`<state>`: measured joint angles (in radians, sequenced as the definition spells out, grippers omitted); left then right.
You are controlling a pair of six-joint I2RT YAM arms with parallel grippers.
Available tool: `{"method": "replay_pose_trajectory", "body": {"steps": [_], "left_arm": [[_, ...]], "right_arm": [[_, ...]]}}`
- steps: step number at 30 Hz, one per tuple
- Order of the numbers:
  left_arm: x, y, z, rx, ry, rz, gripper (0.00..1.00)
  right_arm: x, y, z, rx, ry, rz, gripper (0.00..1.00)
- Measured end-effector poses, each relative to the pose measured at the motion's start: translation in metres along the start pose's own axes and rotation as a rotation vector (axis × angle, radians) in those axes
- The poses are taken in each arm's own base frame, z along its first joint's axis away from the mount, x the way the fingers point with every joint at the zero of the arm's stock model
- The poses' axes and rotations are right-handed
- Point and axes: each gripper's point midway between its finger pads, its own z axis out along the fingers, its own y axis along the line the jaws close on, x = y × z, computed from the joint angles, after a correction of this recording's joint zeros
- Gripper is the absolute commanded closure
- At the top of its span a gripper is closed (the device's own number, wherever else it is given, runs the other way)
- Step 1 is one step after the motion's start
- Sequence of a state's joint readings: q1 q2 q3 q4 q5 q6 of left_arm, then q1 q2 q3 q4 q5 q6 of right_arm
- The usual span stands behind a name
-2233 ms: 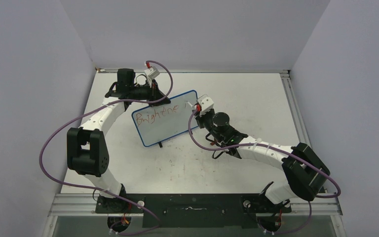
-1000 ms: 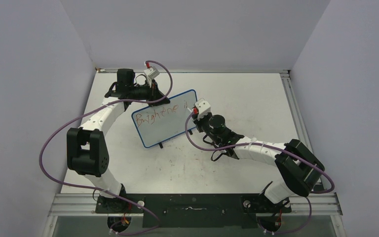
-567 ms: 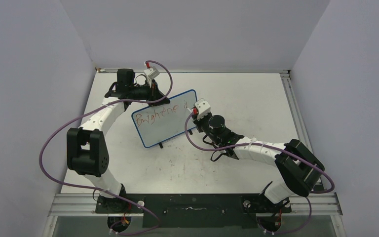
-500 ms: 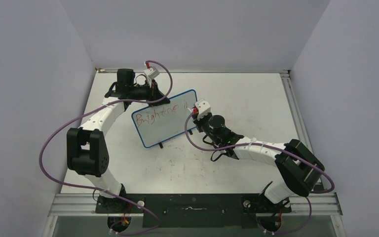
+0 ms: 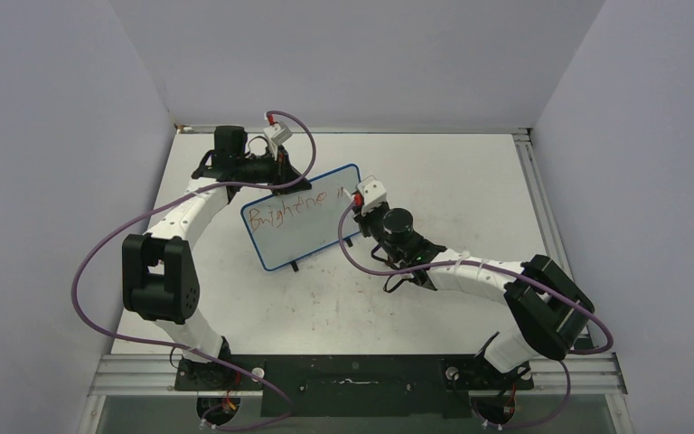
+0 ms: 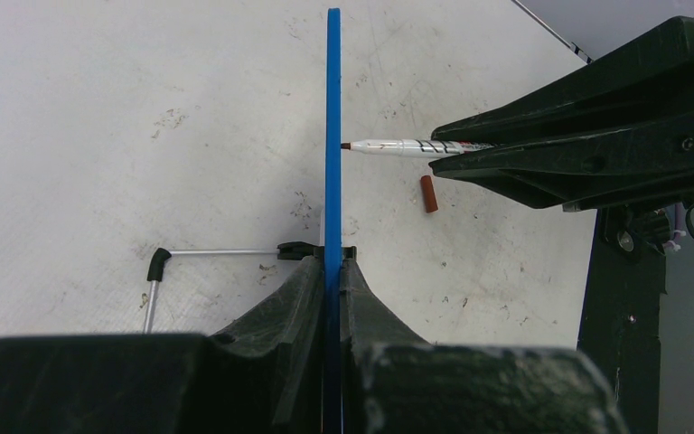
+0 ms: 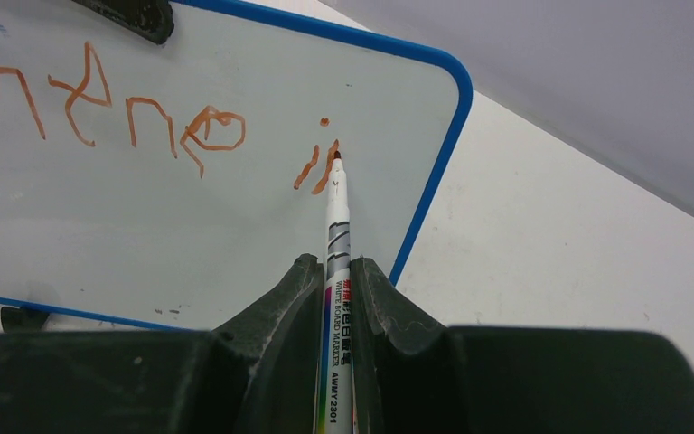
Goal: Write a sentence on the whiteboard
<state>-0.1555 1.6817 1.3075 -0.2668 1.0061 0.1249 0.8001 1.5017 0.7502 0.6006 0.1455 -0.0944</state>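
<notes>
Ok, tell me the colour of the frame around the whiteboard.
Blue: the whiteboard has a thin blue frame, shown best in the right wrist view.

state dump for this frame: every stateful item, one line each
whiteboard: propped upright, top edge clamped.
sentence: unfinished, one red line so far.
marker: uncapped, tip on the whiteboard at the rightmost stroke.
marker cap: off, lying on the table.
left gripper: shut on the whiteboard.
right gripper: shut on the marker.
</notes>
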Motion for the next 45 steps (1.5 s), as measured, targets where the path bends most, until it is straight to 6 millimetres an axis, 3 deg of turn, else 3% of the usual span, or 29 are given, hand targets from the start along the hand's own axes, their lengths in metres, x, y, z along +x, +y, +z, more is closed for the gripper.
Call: {"method": "replay_pose_trajectory", "body": {"steps": [20, 29, 37, 41, 45], "left_arm": [[0.000, 0.000, 0.000, 0.000, 0.000, 0.000, 1.00], [0.000, 0.000, 0.000, 0.000, 0.000, 0.000, 1.00], [0.000, 0.000, 0.000, -0.001, 0.000, 0.000, 1.00], [0.001, 0.000, 0.000, 0.001, 0.001, -0.001, 1.00], [0.001, 0.000, 0.000, 0.001, 0.002, 0.007, 1.00]], "right_arm": [[-0.004, -0.009, 0.001, 0.050, -0.010, 0.014, 0.95], [0.014, -0.006, -0.004, 0.045, 0.028, 0.031, 0.95], [0.015, -0.005, -0.005, 0.049, 0.032, 0.027, 0.95], [0.006, 0.007, -0.015, 0.029, 0.017, 0.021, 0.95], [-0.015, 0.056, -0.029, -0.084, -0.036, 0.019, 0.95]]}}
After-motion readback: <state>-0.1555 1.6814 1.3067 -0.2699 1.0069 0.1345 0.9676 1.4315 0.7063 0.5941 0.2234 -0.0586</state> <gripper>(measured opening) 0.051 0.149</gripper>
